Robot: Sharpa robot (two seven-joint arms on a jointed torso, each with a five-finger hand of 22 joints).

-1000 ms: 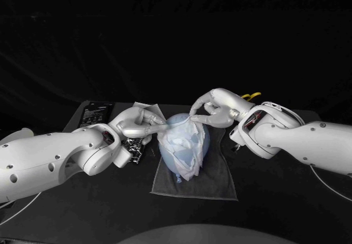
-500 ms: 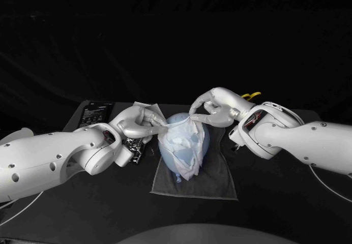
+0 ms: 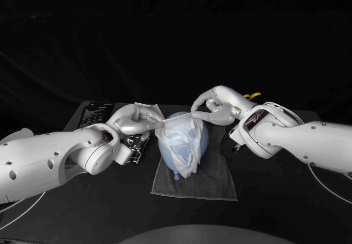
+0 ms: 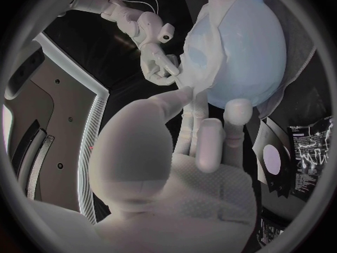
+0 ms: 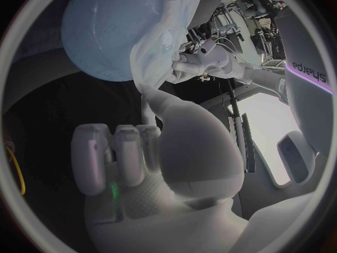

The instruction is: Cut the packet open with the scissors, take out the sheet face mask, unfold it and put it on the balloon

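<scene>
The pale blue balloon (image 3: 185,147) lies on a grey cloth (image 3: 202,185) spread on the black table (image 3: 279,198), its rounded end pointing away from the robot. The sheet face mask (image 3: 176,133) is draped over the balloon's upper side, translucent, and its top edge is pulled into a taut line above the balloon's far end. The left robot hand (image 3: 138,121) sits just beside that far end, thumb and a finger clamped on one corner of the mask. The right robot hand (image 3: 211,109) sits opposite it across the balloon, pinching the other corner between thumb and fingertip. In both wrist views the mask hangs from the pinch down the balloon's curve, folded along its edge and touching the balloon's skin. A dark printed packet (image 3: 136,147) lies on the table just beside the balloon on the left arm's side, partly hidden by that arm. The yellow handles of the scissors (image 3: 253,95) show beyond the balloon, behind the right wrist.
</scene>
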